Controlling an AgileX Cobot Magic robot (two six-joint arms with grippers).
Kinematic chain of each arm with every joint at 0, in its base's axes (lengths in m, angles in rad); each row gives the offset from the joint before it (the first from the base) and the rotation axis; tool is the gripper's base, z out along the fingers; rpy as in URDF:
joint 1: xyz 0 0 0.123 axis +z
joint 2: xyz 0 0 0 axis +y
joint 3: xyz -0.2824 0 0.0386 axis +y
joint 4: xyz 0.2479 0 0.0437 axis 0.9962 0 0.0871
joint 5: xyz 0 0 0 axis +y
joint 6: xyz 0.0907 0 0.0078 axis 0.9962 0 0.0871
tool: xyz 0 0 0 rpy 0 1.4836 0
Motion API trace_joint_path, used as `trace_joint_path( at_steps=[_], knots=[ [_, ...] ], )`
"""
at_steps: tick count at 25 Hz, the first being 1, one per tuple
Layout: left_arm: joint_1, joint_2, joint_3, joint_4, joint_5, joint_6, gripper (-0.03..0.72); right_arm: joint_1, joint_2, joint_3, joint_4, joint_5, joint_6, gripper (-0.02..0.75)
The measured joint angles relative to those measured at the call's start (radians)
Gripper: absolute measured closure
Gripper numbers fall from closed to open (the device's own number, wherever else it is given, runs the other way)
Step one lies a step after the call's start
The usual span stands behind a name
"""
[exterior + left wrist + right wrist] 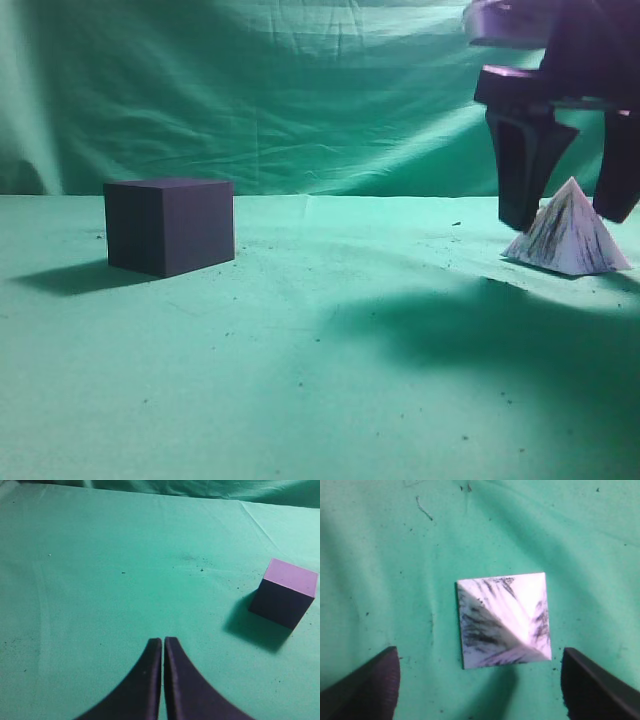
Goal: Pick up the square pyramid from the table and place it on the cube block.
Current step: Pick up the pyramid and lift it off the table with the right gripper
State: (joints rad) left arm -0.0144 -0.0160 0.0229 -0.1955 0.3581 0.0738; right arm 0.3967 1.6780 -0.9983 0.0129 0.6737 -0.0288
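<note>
A: Where does the job stand?

B: Early, by my reading; the square pyramid (568,233) sits flat on the table (320,400), out at about three o'clock in the exterior view; nothing has lifted it, and nothing rests on the cube block (170,225), which stands alone at about nine o'clock, well apart from it.

A: And the right gripper (568,205)?

B: Spread wide and empty; in the exterior view one finger comes down on each side of the pyramid's tip, the right one partly cut off by the frame edge; from the right wrist camera the pyramid (504,620) lies in the middle, with the two fingertips (370,685) at about eight and four o'clock, green cloth showing between each and the base; so it straddles the piece without touching it, as far as I can see.

A: The left gripper (163,642)?

B: Pressed together with only a thin line between the fingers, holding nothing; its camera has the cube block (285,592) out at about three o'clock, top face bare; it looks idle.

A: So what is left?

B: Nearly all of it, I'd judge; close on the pyramid, raise it, carry it across to the cube and set its base square on the top face; sloped sides may slip under the pads, so the grip should sit low.
</note>
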Motion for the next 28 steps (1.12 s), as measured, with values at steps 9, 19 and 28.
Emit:
trace_joint_path(
  at_steps=[9,19,28],
  knots=[
    [0.000,0.000,0.000,0.000,0.000,0.000,0.688,0.000,0.104,-0.006,-0.064,-0.053,0.002,0.151],
    [0.000,0.000,0.000,0.002,0.000,0.000,0.688,0.003,0.119,-0.037,-0.168,-0.036,0.109,0.416],
    [0.000,0.000,0.000,0.014,0.000,0.000,0.688,0.003,0.084,-0.233,-0.161,0.139,0.111,0.423]
  ],
)
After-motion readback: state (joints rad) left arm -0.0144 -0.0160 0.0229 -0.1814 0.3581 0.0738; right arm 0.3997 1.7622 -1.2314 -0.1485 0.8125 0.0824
